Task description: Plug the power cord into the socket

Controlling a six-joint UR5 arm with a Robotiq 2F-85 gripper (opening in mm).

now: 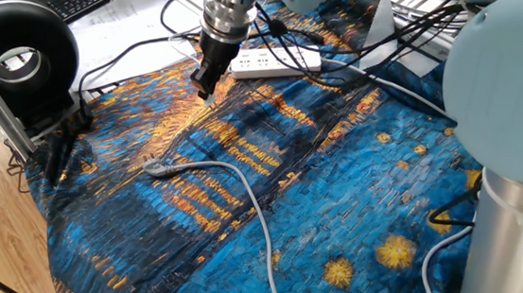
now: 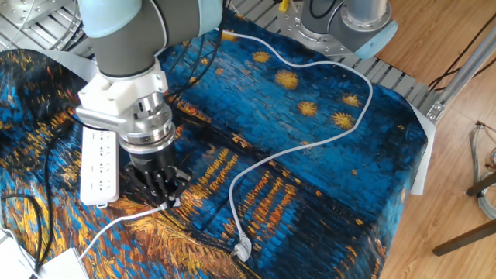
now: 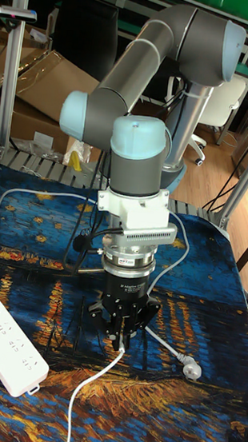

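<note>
On the table's painted blue-and-gold cloth (image 3: 214, 293), seen from the tall fixed view, the power cord (image 3: 84, 398) runs up from the near edge as a thin white line and ends between the fingers of the pincer (image 3: 123, 341), which are pressed together on the cord's plug end; the plug itself is too small to make out. To the side lies the socket (image 3: 6, 331), a long white strip flat on the cloth, apart from the pincer, with no plug seen in its outlets. Just beyond the pincer a thicker grey cable (image 3: 173, 352) with its own plug lies loose and is not part of the job.

The step in hand appears to be the carry: the plug is gripped low over the cloth, not yet at an outlet. The next move, by this reading, calls for bringing the plug over the strip, lining its tip with one outlet, then pressing straight down without dragging the strip.
</note>
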